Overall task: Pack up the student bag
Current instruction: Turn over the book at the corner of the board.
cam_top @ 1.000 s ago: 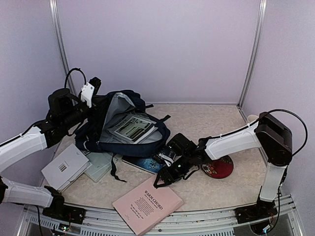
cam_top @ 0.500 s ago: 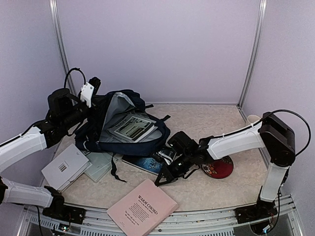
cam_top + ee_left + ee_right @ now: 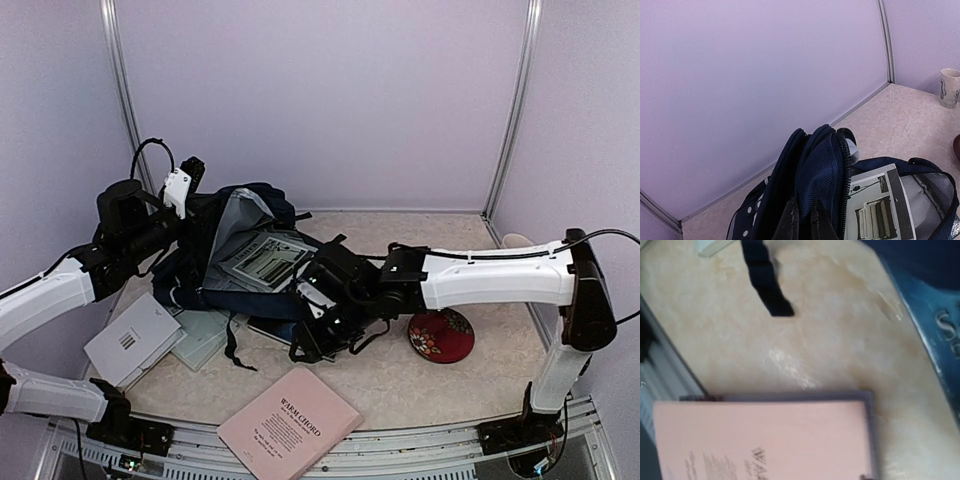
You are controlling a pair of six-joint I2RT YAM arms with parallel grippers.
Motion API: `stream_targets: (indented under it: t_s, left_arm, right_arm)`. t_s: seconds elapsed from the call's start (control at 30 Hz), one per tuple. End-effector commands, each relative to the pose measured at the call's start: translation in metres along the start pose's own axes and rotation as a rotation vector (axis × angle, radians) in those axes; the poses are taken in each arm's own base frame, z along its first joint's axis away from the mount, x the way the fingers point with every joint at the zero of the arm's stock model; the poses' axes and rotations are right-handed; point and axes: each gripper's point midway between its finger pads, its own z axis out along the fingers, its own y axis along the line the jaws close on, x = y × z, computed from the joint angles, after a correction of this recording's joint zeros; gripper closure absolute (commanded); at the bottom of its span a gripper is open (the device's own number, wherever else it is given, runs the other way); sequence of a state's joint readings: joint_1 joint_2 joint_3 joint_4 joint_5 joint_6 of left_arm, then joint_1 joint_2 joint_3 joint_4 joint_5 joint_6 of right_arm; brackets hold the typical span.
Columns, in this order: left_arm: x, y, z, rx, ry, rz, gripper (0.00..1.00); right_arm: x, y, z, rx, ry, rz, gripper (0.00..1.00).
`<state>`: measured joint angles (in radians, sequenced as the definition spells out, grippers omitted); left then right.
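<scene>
The student bag [image 3: 255, 298] lies on its back at the left rear of the table [image 3: 430, 385], its mouth turned up and toward the middle. It is dark navy fabric, by far the largest thing here. The main compartment gapes wide, showing a pale grey lining [image 3: 228, 225] and a toothed zip running along the raised edge [image 3: 842, 165]. White dots sit in a row on the navy outer face low in the left wrist view [image 3: 746, 225]. A black strap [image 3: 232, 347] trails from the bag's near side across the tabletop. Inside the opening rests a printed booklet with a grey photograph on its cover [image 3: 262, 262].

The left gripper [image 3: 803, 221] has its fingers pressed together on the bag's upper rim, pinching the navy fabric and holding that flap up.

The right gripper [image 3: 308, 342] reaches across to just in front of the bag, low over a blue book [image 3: 278, 330] that lies half under the bag's near edge. Whether its jaws are apart or together I cannot tell; its own camera shows no fingers.

Nearer the front edge lies a pink booklet titled WARM CHORD [image 3: 290, 420]. A white box [image 3: 135, 340] and a pale flat case [image 3: 205, 335] lie left of the strap. A dark red patterned disc [image 3: 442, 336] sits right of centre, and a cup [image 3: 950, 87] stands by the right wall.
</scene>
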<state>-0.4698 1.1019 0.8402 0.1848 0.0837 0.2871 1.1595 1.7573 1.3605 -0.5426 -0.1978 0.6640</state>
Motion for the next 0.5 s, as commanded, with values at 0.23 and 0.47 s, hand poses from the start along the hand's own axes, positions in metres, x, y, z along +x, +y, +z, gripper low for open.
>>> stream_targets:
  t_s: [0.23, 0.47]
  left_arm:
    - [0.002, -0.039, 0.036, 0.196, 0.082, -0.025, 0.62]
    - [-0.021, -0.123, -0.035, 0.341, 0.139, -0.199, 0.11]
  right_arm:
    - [0.063, -0.027, 0.011, 0.381, 0.141, 0.096, 0.02]
    - [0.095, -0.031, -0.008, 0.232, 0.058, 0.309, 0.1]
